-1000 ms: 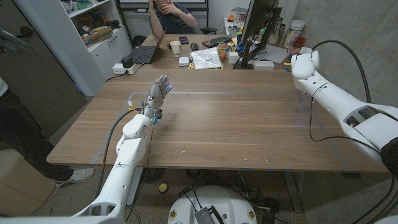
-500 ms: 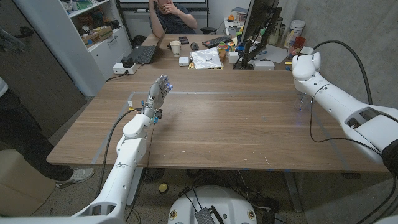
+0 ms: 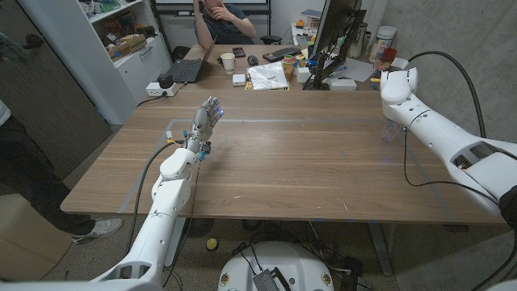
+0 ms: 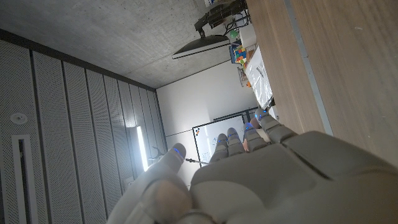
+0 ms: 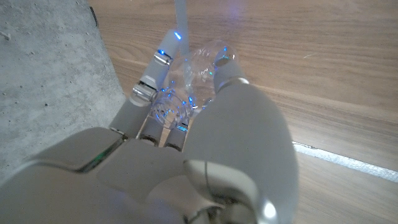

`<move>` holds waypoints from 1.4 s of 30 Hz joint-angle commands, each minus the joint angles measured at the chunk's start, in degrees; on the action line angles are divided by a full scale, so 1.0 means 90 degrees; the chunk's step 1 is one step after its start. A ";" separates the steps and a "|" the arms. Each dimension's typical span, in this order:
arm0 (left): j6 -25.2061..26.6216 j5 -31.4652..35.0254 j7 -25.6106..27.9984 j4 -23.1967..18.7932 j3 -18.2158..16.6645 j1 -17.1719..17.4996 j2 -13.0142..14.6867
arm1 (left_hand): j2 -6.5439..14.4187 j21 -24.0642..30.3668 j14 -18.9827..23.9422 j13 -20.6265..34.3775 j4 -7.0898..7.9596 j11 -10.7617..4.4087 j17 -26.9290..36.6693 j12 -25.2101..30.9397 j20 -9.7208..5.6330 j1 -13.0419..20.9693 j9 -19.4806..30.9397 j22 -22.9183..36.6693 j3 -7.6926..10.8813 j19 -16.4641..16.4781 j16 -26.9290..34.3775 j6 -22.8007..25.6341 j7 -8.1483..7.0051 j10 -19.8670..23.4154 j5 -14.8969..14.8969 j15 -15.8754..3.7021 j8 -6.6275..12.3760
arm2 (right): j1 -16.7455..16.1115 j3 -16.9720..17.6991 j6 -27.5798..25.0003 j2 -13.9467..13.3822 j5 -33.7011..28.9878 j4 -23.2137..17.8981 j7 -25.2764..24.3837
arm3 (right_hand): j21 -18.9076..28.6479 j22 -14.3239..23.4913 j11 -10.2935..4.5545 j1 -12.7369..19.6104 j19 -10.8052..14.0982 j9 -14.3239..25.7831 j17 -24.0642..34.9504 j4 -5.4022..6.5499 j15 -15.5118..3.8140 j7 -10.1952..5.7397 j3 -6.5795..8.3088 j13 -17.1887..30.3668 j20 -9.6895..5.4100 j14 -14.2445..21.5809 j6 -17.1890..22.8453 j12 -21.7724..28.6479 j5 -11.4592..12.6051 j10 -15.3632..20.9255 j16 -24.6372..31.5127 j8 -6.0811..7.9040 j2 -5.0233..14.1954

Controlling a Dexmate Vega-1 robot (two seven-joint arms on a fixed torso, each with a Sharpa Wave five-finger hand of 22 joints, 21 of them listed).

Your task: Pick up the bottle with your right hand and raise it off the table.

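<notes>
Right hand (image 5: 186,118) fingers wrapped around clear bottle (image 5: 199,68), raised slightly since earlier, left hand (image 3: 207,118) open, unmoved

The wooden table (image 3: 307,170) lies bare across its whole middle and near edge, so a hand could sweep there freely between the two arms. The left hand (image 3: 208,120) is held level, fingers toward the far edge, over the left part. Along the far edge a monitor (image 3: 335,36), a laptop (image 3: 187,69) and small desk clutter (image 3: 271,74) block passage.
</notes>
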 commanded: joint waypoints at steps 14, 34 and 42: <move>-0.0033 -0.0022 -0.0002 -0.0012 0.0007 0.0013 0.0014 | 0.0585 0.0043 0.0012 0.0012 0.0015 0.0005 0.0016 0.0037 -0.0002 -0.0017 0.0028 0.0034 -0.0052 0.0025 0.0028 -0.0026 0.0015 -0.0005 0.0050 0.0006 0.0023 | -0.0157 0.0240 -0.0031 -0.0176 -0.0299 -0.0811 0.0203 | 0.0098 0.0024 0.0067 0.1042 0.0173 0.0068 -0.0009 0.0133 -0.1601 0.1052 0.0010 0.0024 -0.0146 0.0728 0.1210 0.0013 -0.0052 0.0254 0.0062 0.0024 0.0999; -0.0080 -0.0050 -0.0024 0.0067 0.0016 -0.0042 0.0012 | 0.0593 0.0043 0.0016 0.0012 0.0013 0.0011 0.0016 0.0039 -0.0004 -0.0015 0.0028 0.0034 -0.0071 0.0027 0.0027 -0.0027 0.0020 0.0002 0.0057 0.0011 0.0023 | -0.0311 0.0629 0.0012 -0.0198 -0.0732 -0.1435 0.0462 | 0.0158 0.0027 0.0170 0.1049 0.0330 0.0088 -0.0026 0.0208 -0.1601 0.1146 0.0026 0.0032 -0.0133 0.1001 0.1343 0.0010 -0.0082 0.0514 0.0070 -0.0002 0.1029; -0.0117 -0.0057 -0.0038 0.0106 0.0018 -0.0066 0.0016 | 0.0595 0.0042 0.0015 0.0012 0.0013 0.0002 0.0015 0.0035 -0.0002 -0.0014 0.0028 0.0034 -0.0079 0.0025 0.0026 -0.0026 0.0018 -0.0005 0.0059 0.0007 0.0023 | -0.0331 0.0791 0.0065 -0.0140 -0.0780 -0.1509 0.0476 | 0.0177 0.0028 0.0201 0.1048 0.0376 0.0095 -0.0031 0.0231 -0.1611 0.1161 0.0032 0.0035 -0.0135 0.1096 0.1412 0.0024 -0.0089 0.0648 0.0071 -0.0003 0.1034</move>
